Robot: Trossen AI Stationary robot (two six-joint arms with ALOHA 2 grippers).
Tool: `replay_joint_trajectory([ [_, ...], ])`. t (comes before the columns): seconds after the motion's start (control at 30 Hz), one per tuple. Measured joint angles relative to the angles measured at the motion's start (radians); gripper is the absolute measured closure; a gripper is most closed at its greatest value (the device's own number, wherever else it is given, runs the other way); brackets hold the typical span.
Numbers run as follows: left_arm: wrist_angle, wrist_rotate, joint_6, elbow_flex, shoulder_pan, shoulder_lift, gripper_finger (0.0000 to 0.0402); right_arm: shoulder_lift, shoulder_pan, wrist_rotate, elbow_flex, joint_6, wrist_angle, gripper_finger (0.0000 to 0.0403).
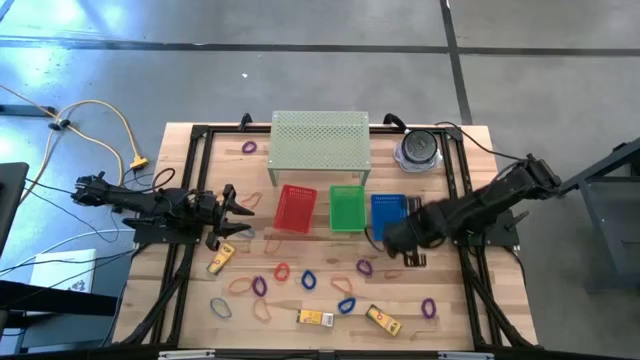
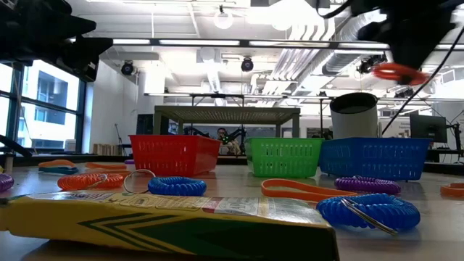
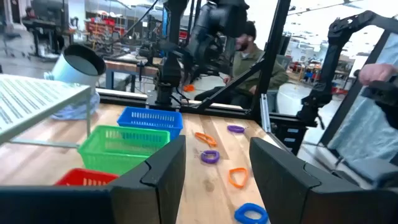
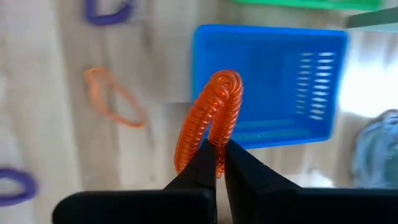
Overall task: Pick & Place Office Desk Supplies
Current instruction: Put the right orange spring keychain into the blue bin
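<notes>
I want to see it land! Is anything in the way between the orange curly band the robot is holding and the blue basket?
Nothing visible blocks it. The right gripper is shut on the orange coil band and holds it in the air by the blue basket. The basket's top is open, and it looks empty inside.

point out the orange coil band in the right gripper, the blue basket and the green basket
orange coil band [image 4: 214,109], right wrist view, top of its loop
blue basket [image 4: 267,43], right wrist view, inner floor
green basket [image 1: 347,208], high view, its floor
</notes>
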Motion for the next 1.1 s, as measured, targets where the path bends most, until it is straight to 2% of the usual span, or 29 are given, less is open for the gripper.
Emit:
replay_joint_trajectory([
  [0.17,0.000,0.000,-0.004,0.000,0.000,0.000,0.0228,-0.020,-0.159,-0.002,-0.001,-0.121,0.032,0.0399],
  [0.3,0.000,0.000,-0.005,0.000,0.000,0.000,0.0228,-0.024,-0.272,-0.049,-0.016,-0.188,0.092,0.0399],
  [0.5,0.000,-0.001,-0.006,0.000,0.000,0.000,0.0228,-0.022,-0.380,-0.133,-0.131,-0.254,0.216,0.0399],
  [0.73,0.000,-0.012,-0.003,0.000,0.000,0.000,0.0228,-0.008,-0.439,-0.155,-0.216,-0.299,0.363,0.0399],
  [1.1,-0.002,-0.011,0.000,0.000,0.000,0.001,0.0228,0.134,-0.464,-0.132,-0.234,-0.306,0.374,0.0399],
])
